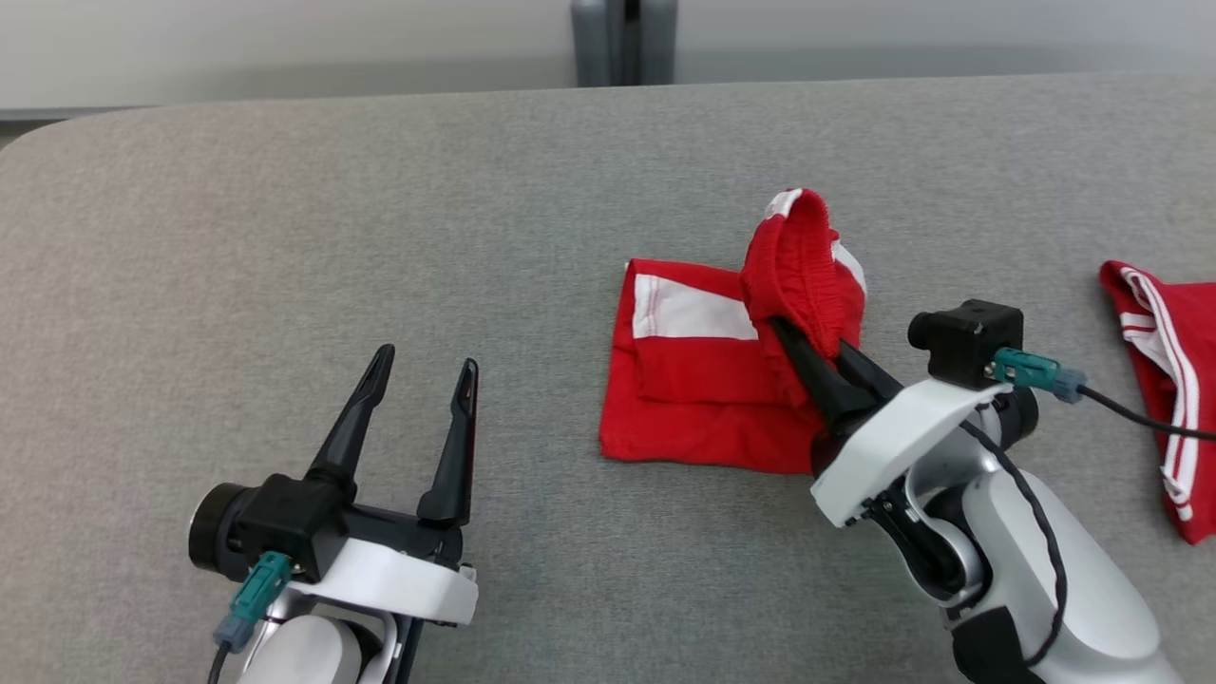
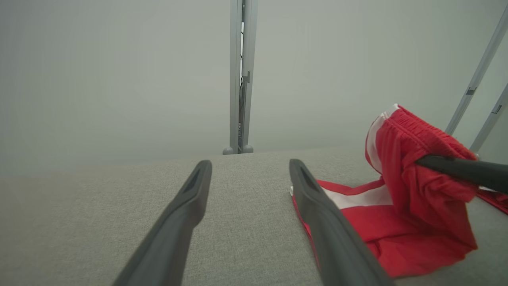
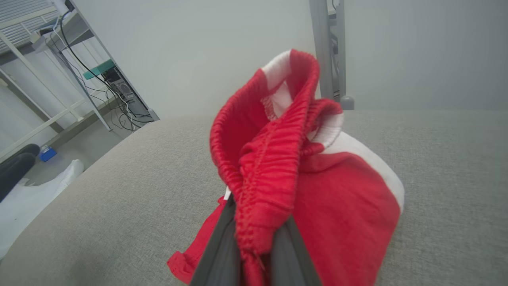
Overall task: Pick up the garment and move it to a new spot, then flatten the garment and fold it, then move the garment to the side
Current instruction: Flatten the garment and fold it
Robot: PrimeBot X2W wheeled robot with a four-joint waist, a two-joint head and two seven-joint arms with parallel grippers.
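Observation:
The garment (image 1: pixel 703 380) is a pair of red shorts with white panels, lying partly folded on the grey table. Its elastic waistband (image 1: pixel 803 266) is lifted into an upright loop. My right gripper (image 1: pixel 807 347) is shut on that waistband; in the right wrist view the red cloth (image 3: pixel 274 171) is pinched between the two dark fingers (image 3: pixel 218 246). The left wrist view shows the raised waistband (image 2: pixel 412 159) at the right, with the right gripper's finger pressed into it. My left gripper (image 1: pixel 423 366) stands open and bare over the table, well to the left of the garment.
A second red garment with white stripes (image 1: pixel 1164 380) lies at the table's right edge. A grey post (image 1: pixel 622 43) stands behind the table's far edge. Off the table's left side, the right wrist view shows shelving with cables (image 3: pixel 99 75).

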